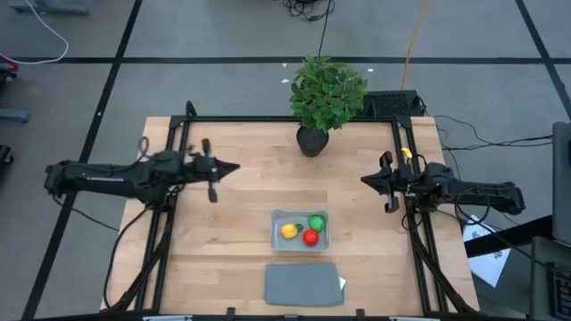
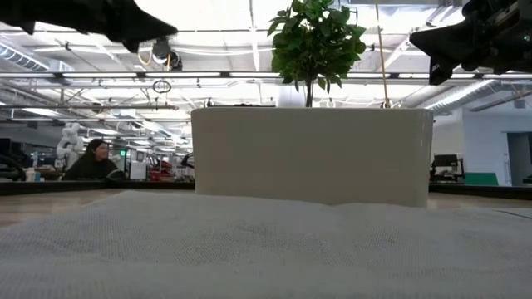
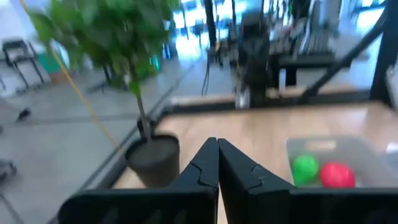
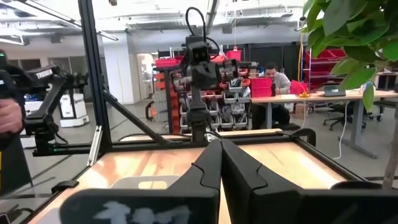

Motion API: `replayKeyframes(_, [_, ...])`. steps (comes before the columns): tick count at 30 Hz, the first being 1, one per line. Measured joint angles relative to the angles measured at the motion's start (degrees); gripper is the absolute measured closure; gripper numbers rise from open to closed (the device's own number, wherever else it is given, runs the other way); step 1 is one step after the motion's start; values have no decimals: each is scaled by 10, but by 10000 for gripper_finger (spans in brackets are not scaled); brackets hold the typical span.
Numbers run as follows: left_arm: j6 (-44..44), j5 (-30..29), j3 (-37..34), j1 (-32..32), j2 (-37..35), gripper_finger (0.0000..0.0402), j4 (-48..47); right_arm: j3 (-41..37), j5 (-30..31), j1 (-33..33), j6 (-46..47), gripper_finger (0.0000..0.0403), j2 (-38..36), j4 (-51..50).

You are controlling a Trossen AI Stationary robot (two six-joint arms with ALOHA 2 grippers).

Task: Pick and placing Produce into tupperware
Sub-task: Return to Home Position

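Your tupperware (image 1: pixel 278 239), shallow opaque grey-blue plastic with rounded corners, is sitting on the pale wood-plank table (image 1: pixel 214 250) between your left jaws and right jaws, well apart from both. It's holding all three produce pieces, bunched close together: a round glossy red one (image 1: pixel 310 237), a round green one (image 1: pixel 317 222) and a yellow one (image 1: pixel 289 231). The flat matte grey cloth (image 1: pixel 303 283) is lying just beside the tupperware, on the side farther from both jaws.

Your left jaws are hovering off the table, dark angular fingers (image 3: pixel 202 168) clenched tip to tip and gripping nothing. Your right jaws are hovering too, fingers (image 4: pixel 208 168) pressed together, empty.

The leafy potted plant (image 1: pixel 327 94), in a dark round pot (image 1: pixel 312 141), is standing beyond the gap between the jaws, opposite the tupperware. A white marking (image 4: pixel 124 210) on the right wrist housing is showing too blurred to read.
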Motion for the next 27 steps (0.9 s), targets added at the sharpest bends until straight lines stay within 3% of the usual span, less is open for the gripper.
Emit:
replayKeyframes(4, [1,28,-27,-2,-63,401,2,0,0,0,2,403,-16,-16])
replayKeyframes(9, [-17,32,-95,-13,-74,401,36,0,0,0,9,403,-20,-28])
replayKeyframes(17, [-11,-14,-148,-42,-137,402,59,0,0,0,17,403,-23,-39])
replayKeyframes(21, [-3,-8,-148,-50,-196,402,25,1,0,0,19,403,-31,-49])
replayKeyframes(27, [-15,-9,-148,-53,-257,402,-101,1,-2,0,19,403,-35,-68])
